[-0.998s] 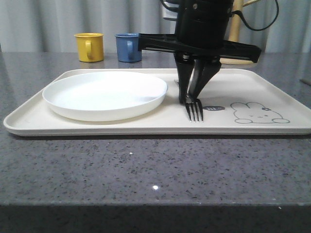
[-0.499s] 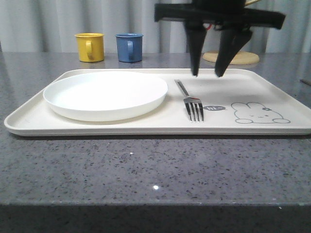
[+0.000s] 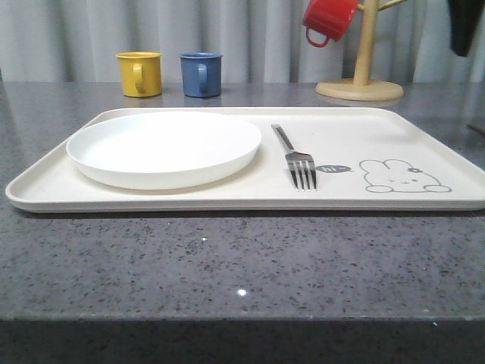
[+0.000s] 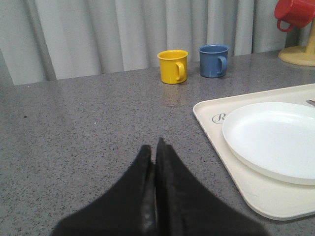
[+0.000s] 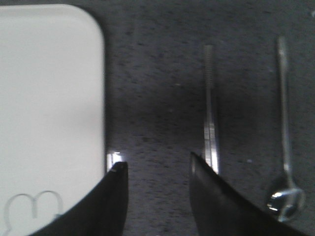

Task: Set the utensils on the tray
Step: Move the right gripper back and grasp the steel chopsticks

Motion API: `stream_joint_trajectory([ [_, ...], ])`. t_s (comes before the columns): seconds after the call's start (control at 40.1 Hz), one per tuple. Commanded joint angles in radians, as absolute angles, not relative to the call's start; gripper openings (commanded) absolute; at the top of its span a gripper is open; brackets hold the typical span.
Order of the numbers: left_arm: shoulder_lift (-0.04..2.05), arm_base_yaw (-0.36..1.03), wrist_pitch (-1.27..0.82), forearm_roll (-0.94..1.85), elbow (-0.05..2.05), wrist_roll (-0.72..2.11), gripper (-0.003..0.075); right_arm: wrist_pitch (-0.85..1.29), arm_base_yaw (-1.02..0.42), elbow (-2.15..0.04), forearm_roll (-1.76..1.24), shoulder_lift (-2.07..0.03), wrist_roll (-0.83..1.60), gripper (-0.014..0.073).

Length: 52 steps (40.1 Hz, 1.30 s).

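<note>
The silver fork (image 3: 298, 160) lies on the cream tray (image 3: 394, 136), between the white plate (image 3: 163, 146) and the rabbit drawing. In the right wrist view, my right gripper (image 5: 156, 164) is open above bare countertop just off the tray's corner (image 5: 54, 88). The pair of metal chopsticks (image 5: 210, 123) lies beside one of its fingers, and the long-handled spoon (image 5: 285, 162) lies farther out. A dark part of the right arm (image 3: 464, 26) shows at the front view's top right. My left gripper (image 4: 153, 147) is shut and empty over the countertop, beside the tray (image 4: 221, 147) and plate (image 4: 275, 137).
A yellow mug (image 3: 139, 73) and a blue mug (image 3: 201, 73) stand behind the tray. A red mug (image 3: 328, 19) hangs on a wooden mug tree (image 3: 361, 76) at the back right. Grey speckled countertop (image 3: 227, 265) runs in front of the tray.
My right gripper let go of the fork, which now lies on the tray. The gripper rose and moved off to the right, over the countertop by the chopsticks and spoon.
</note>
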<state>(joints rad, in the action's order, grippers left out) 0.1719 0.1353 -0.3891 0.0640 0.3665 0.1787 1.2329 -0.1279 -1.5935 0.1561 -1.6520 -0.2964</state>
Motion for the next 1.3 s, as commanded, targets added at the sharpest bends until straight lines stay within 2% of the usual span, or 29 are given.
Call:
stream_joint_trajectory([
  [0.0, 0.182, 0.135, -0.304, 0.074, 0.394, 0.177, -0.0018, 1.304, -0.029, -1.567, 0.163, -1.594, -0.223, 0.0332],
  [0.2, 0.182, 0.135, -0.304, 0.074, 0.394, 0.177, -0.0018, 1.187, 0.074, -1.443, 0.032, -1.598, -0.099, 0.0336],
  [0.374, 0.182, 0.135, -0.304, 0.074, 0.394, 0.177, -0.0018, 1.144, 0.083, -1.407, 0.031, -1.627, -0.074, 0.0428],
  [0.549, 0.182, 0.135, -0.304, 0.074, 0.394, 0.177, -0.0018, 1.128, 0.083, -1.407, 0.02, -1.667, -0.074, 0.0404],
  [0.749, 0.182, 0.135, -0.304, 0.074, 0.394, 0.177, -0.0018, 1.123, 0.083, -1.407, 0.009, -1.698, -0.074, 0.0321],
  [0.998, 0.182, 0.135, -0.304, 0.074, 0.394, 0.177, -0.0018, 1.121, 0.079, -1.407, -0.019, -1.729, -0.074, 0.0315],
  [1.048, 0.182, 0.135, -0.304, 0.074, 0.394, 0.177, -0.0018, 1.121, 0.079, -1.407, -0.021, -1.729, -0.074, 0.0286],
  [1.198, 0.182, 0.135, -0.304, 0.074, 0.394, 0.177, -0.0018, 1.132, 0.079, -1.407, -0.022, -1.729, -0.074, 0.0116],
  [1.272, 0.182, 0.135, -0.304, 0.074, 0.394, 0.177, -0.0018, 1.146, 0.079, -1.407, -0.022, -1.726, -0.088, 0.0071],
])
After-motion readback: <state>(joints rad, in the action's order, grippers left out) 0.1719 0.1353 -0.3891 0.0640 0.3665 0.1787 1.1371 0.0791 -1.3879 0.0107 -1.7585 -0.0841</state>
